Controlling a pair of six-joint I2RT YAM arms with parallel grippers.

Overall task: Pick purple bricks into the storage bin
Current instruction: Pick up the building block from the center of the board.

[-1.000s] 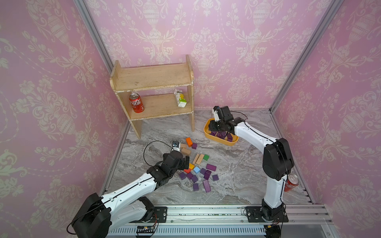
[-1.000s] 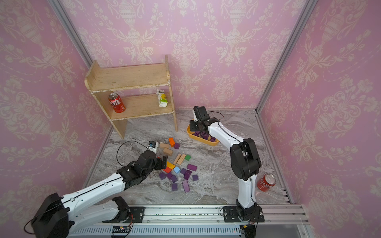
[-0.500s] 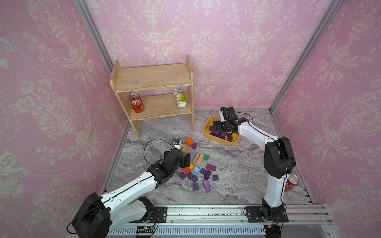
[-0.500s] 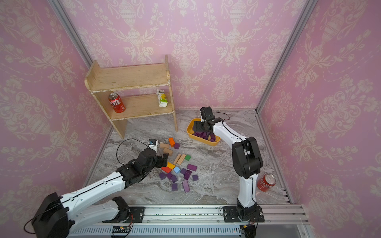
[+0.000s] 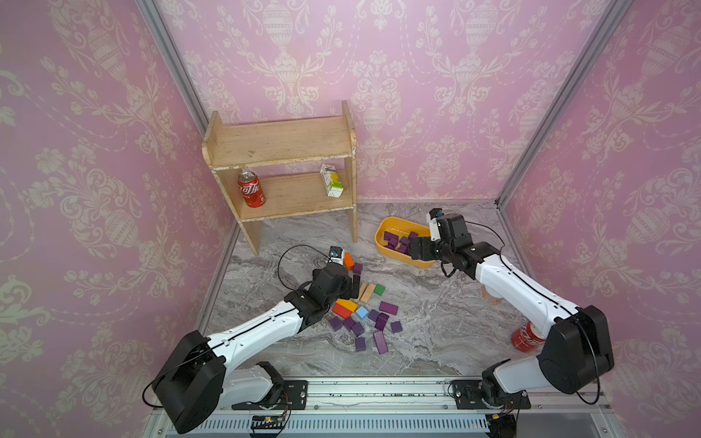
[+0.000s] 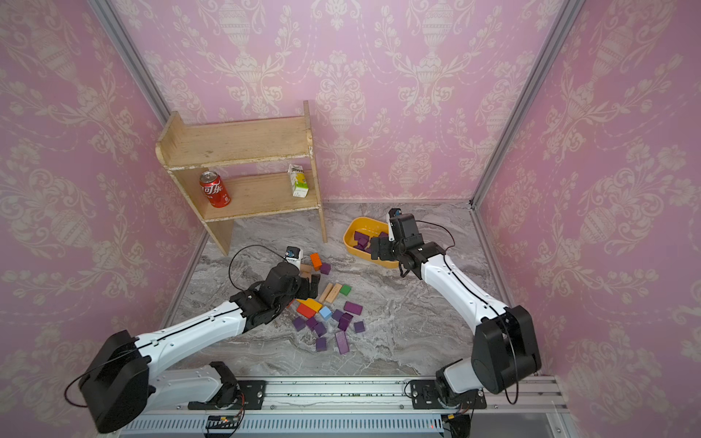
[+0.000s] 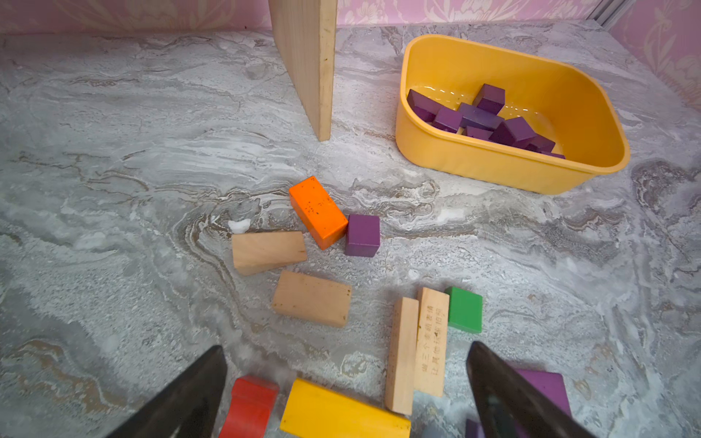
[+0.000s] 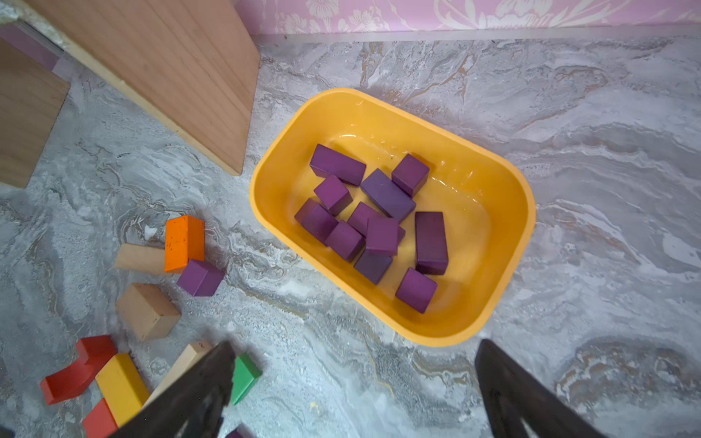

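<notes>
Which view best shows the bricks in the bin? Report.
Right wrist view: it looks down into the storage bin, purple bricks unobstructed. Left wrist: near wall hides some. In both top views the right gripper covers some.

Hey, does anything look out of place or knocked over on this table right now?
A red soda can sits on the table beside the right arm, partly hidden, away from the shelf where a matching can stands. Whether it is upright is unclear.

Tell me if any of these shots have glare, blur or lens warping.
Right wrist view: bright glints on the glossy storage bin; the right hand is dark and soft. Left wrist view: the left hand is blurred, the orange block sharp. In both top views: wide-angle lens splays the corner posts; light even.
</notes>
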